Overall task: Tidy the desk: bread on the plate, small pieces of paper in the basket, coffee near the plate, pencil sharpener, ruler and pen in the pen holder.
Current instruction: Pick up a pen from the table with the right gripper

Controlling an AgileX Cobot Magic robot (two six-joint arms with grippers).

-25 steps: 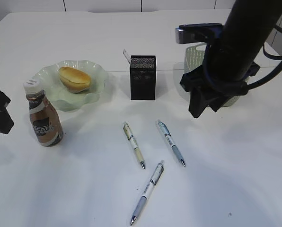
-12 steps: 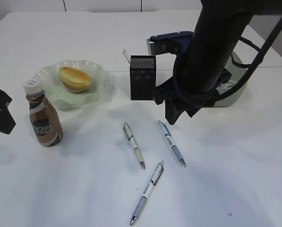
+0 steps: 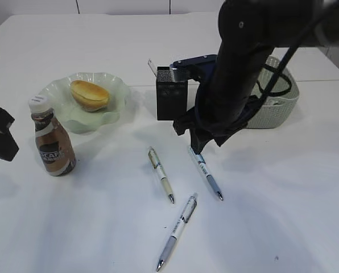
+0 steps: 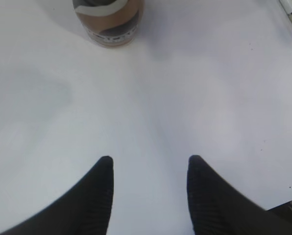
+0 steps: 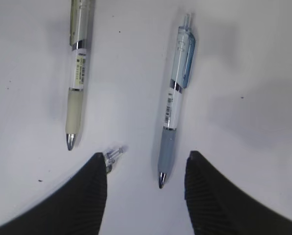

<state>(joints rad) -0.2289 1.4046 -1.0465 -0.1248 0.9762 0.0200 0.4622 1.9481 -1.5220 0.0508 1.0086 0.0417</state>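
Swung leftward from the basket (image 3: 280, 102), the right gripper (image 5: 146, 188) is held wide above the blue pen (image 5: 174, 100), whose long axis runs between the jaws.

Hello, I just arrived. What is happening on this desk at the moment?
A two-armed robot is tidying the desk. The right claw is open and hangs low over the blue pen, one of three pens lying on the table; nothing is gripped yet. The left claw is open and empty near the coffee bottle. The bread already lies on the plate, and the pen holder stands behind the pens.
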